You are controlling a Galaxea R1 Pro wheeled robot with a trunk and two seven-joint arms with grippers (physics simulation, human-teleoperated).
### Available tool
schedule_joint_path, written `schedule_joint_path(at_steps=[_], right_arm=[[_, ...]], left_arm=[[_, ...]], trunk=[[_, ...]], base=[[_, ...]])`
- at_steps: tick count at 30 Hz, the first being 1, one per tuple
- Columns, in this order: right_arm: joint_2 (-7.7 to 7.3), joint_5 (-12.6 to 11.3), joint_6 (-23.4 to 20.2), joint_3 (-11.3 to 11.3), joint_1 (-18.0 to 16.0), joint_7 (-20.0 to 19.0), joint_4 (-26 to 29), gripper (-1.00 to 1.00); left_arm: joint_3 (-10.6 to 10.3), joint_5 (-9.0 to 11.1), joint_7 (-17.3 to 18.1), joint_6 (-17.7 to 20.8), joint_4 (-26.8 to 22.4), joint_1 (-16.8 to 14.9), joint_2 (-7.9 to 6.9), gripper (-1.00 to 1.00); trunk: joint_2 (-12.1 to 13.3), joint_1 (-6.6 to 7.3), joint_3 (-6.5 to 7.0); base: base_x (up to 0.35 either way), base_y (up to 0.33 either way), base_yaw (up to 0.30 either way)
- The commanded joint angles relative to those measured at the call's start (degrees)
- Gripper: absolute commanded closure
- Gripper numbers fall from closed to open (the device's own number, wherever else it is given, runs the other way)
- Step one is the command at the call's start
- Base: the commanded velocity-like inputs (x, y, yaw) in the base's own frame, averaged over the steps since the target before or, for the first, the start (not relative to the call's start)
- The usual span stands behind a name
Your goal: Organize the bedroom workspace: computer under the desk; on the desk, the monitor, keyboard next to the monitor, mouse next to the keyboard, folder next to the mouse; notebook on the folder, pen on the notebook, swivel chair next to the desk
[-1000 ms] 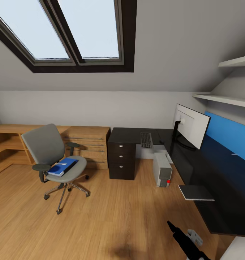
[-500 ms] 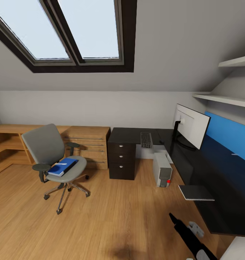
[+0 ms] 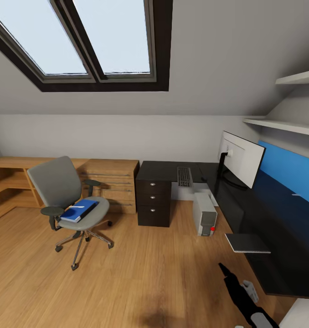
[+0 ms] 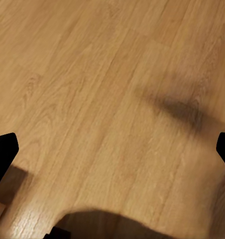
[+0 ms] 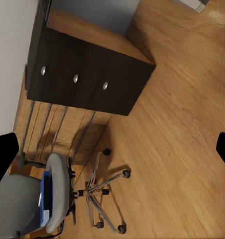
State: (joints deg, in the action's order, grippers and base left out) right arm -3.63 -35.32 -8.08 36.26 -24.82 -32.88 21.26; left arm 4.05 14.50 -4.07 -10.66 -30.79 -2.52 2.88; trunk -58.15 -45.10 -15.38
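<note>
Here, a bedroom under a sloped ceiling with a skylight, seen from the robot's head. The right gripper (image 3: 225, 269) shows low in the view as a dark arm ending in a point, raised over the wood floor (image 3: 150, 273) just beside the near edge of the desk (image 3: 264, 214); from here I cannot tell whether its jaws are apart or together. In the right wrist view, its two dark fingertips (image 5: 3, 154) sit at opposite edges of the picture, spread wide with nothing between them. In the left wrist view the left gripper's fingertips (image 4: 3, 154) are likewise far apart, over bare floor.

Ahead of the right gripper and across open floor to its left stands the chair (image 3: 65, 200), well apart from the desk. The folder (image 3: 79, 210) lies flat on its seat, with something white resting on top. Straight ahead of the gripper, the computer (image 3: 204, 214) stands on the floor under the desk, beside the drawer unit (image 3: 153, 202). On the desktop beyond, the keyboard (image 3: 184, 176) lies near the monitor (image 3: 241, 157), which stands upright with its white back showing. A dark notebook (image 3: 246, 243) lies at the desk's edge, near the gripper, partly overhanging. An oak chest (image 3: 110, 184) stands behind the chair.
</note>
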Motion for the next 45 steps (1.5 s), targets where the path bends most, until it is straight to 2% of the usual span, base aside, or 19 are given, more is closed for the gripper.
schedule_joint_path(at_steps=[1, 5, 14, 19, 26, 31, 45], right_arm=[[-0.05, -1.4, -1.22, 0.26, -0.05, -0.3, -0.01, -1.0], [-0.16, -2.47, -2.58, 0.28, -0.05, -0.45, 0.02, -1.0], [-0.31, -2.97, -3.37, 0.28, -0.05, -0.59, 0.06, -1.0], [-1.63, -3.24, -4.2, 0.3, -0.05, -1.85, 0.08, -1.0], [-3.61, -3.25, -9.62, 0.3, -0.05, -6.63, -0.01, -1.0], [-4.07, -3.23, -10.62, 0.3, -0.05, -8.12, -0.05, -1.0], [-5.49, -3.34, -10.89, 0.34, -0.05, -8.57, -0.11, -1.0]], left_arm=[[0.07, 0.44, 0.02, -0.15, 0.01, -0.03, 0.03, -1.0], [0.08, 0.44, 0.02, -0.15, 0.02, -0.03, 0.03, -1.0], [0.08, 0.44, 0.02, -0.15, 0.03, -0.03, 0.02, -1.0], [0.08, 0.44, 0.09, -0.15, 0.03, -0.03, 0.02, -1.0], [0.08, 0.44, 0.13, -0.15, 0.03, -0.03, 0.09, -1.0], [0.08, 0.44, 0.18, -0.15, 0.03, -0.03, 0.11, -1.0], [0.02, 0.38, 0.2, -0.15, 0.03, -0.03, 0.11, -1.0]], trunk=[[-0.05, 0.0, -0.07], [-0.05, 0.0, -0.07], [-0.05, 0.0, -0.07], [-0.05, 0.0, -0.07], [-0.05, 0.0, -0.07], [-0.05, 0.0, -0.07], [-0.05, 0.0, -0.07]], base=[[0.0, 0.0, 0.0], [0.0, 0.0, 0.0], [0.0, 0.0, 0.0], [0.0, 0.0, 0.0], [0.0, 0.0, 0.0], [0.0, 0.0, 0.0], [0.0, 0.0, 0.0]])
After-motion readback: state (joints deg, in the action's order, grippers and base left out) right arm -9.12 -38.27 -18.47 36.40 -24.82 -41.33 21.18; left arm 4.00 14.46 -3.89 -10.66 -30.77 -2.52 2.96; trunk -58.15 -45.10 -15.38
